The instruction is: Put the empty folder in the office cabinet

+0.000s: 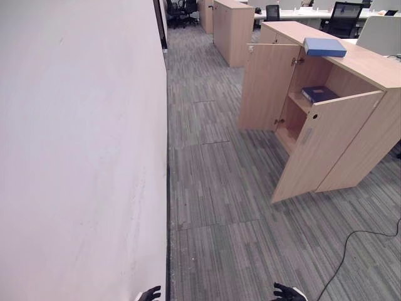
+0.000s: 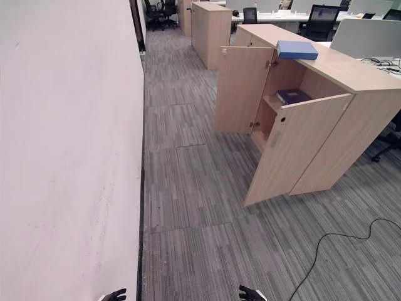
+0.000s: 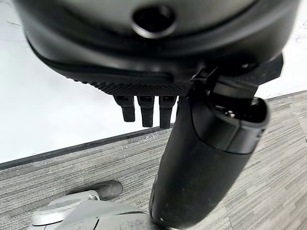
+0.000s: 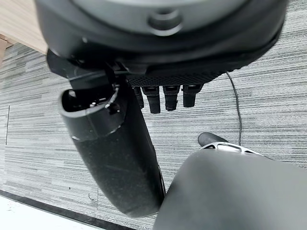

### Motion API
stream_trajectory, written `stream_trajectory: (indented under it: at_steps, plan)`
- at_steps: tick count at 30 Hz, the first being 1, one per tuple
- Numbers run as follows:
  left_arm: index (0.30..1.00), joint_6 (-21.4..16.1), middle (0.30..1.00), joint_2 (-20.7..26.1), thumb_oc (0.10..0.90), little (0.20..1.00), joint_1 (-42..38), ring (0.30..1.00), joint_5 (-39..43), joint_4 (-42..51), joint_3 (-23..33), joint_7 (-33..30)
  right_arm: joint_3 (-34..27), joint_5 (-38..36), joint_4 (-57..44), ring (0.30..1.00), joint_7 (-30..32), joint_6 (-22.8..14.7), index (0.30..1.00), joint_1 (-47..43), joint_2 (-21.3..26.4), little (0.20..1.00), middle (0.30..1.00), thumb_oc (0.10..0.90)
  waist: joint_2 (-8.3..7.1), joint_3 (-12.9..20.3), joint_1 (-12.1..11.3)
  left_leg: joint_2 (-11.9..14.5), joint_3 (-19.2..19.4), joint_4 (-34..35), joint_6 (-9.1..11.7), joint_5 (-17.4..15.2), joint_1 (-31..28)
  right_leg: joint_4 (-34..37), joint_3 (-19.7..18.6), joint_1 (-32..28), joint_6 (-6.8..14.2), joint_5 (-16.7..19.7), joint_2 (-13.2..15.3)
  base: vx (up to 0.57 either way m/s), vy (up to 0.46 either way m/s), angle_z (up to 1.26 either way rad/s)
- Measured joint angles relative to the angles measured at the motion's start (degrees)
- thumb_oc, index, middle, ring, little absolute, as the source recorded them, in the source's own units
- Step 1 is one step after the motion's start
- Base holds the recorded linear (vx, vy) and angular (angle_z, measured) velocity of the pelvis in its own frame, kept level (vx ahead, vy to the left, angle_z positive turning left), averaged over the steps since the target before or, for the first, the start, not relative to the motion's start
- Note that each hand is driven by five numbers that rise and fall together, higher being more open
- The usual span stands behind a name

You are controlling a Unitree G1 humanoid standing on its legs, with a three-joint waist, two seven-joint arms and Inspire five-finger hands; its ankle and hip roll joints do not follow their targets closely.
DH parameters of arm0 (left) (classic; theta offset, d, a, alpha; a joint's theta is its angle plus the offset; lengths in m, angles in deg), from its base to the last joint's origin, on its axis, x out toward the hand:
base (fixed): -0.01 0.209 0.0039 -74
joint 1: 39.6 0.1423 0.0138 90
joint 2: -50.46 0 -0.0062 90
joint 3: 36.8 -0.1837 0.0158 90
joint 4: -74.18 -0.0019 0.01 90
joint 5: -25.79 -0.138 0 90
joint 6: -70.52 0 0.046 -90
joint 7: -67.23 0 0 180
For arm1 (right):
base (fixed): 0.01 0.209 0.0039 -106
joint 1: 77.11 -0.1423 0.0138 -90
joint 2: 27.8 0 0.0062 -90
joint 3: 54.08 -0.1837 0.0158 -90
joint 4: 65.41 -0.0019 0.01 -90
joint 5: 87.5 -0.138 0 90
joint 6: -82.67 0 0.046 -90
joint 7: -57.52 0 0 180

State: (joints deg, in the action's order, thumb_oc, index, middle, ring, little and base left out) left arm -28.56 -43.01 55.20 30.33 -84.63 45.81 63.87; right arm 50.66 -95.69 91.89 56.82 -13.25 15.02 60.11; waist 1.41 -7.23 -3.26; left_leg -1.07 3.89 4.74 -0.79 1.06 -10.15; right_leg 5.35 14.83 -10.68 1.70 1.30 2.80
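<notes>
On top of the wooden office cabinet lies a blue folder, flat near the edge above the two open doors; a darker blue folder rests on the shelf inside. At the view's lower edge, the left hand and right hand hang over grey carpet beside a white wall, both empty with fingers loosely straight.

floor: grey striped carpet tiles, running beside a white wall on the robot's left.
cabinet: light wood, stands on the carpet ahead to the right, both doors swung open.
cabinet top: a blue folder lies flat on it near the front edge.
inner shelf: a dark blue folder lies flat on it.
farther cabinet: same wood, on the carpet farther back.
</notes>
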Motion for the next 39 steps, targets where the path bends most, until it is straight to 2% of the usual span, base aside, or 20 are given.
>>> stream_trajectory:
  at_steps: [3, 29, 39]
  plan:
    - [0.900, 0.0, 0.900, 0.0, 0.800, 0.900, 0.4, 0.900, 2.0, 0.9, 0.0, 0.4, 0.0, 0.1, 0.0, 0.900, 0.0, 0.0, 0.900, 0.0, 0.0, 0.900, 0.900, 0.800, -0.05, 0.0, 0.0, 0.0, -0.1, 0.0, 0.1, -0.1, 0.0, 0.0, -0.1, 0.0, 0.1, 0.0, 0.0, 0.00, 0.000, 0.00]
    - [0.900, 0.0, 0.900, 0.0, 0.800, 0.900, 0.6, 0.900, 1.8, 1.4, -0.2, 0.5, 0.1, 1.5, 0.5, 0.900, 0.0, 0.3, 0.900, -0.4, 0.1, 0.900, 0.900, 0.800, 0.00, -0.1, 0.0, 0.0, -0.3, -0.2, 0.0, 0.0, 0.0, 0.0, 0.1, 0.0, 0.0, 0.1, 0.0, 0.00, 0.000, 0.00]
    - [0.900, 0.0, 0.900, 0.0, 0.800, 0.900, 0.4, 0.900, 1.8, 1.4, -0.3, 0.4, 0.2, 1.5, 0.8, 0.900, 0.0, 0.4, 0.900, -0.6, 0.2, 0.900, 0.900, 0.800, 0.04, -0.6, -0.1, 0.0, -1.5, -0.2, 0.4, 0.0, 0.7, 0.0, 1.2, 0.4, 0.0, -0.2, 0.0, -0.01, -0.032, 0.06]
